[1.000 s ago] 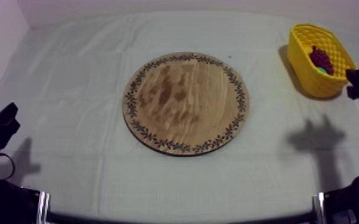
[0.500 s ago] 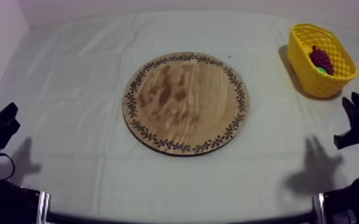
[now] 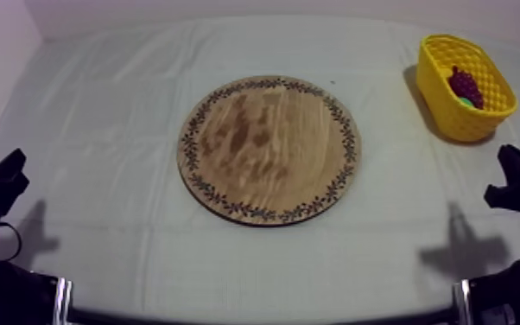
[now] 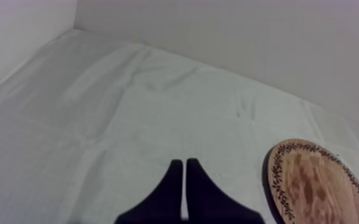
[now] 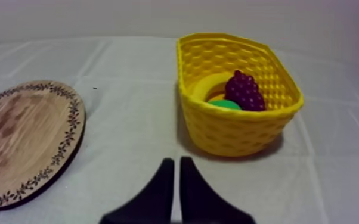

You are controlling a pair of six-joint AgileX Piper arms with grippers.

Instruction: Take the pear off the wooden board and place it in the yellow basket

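Board point(image 3: 269, 149) lies centrally; basket point(image 3: 453, 125) stands to its far right, grapes point(image 3: 466, 86) inside.

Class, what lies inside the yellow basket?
Inside the yellow basket lie a bunch of grapes, a banana and a green fruit, likely the pear. The basket's near wall hides their lower parts.
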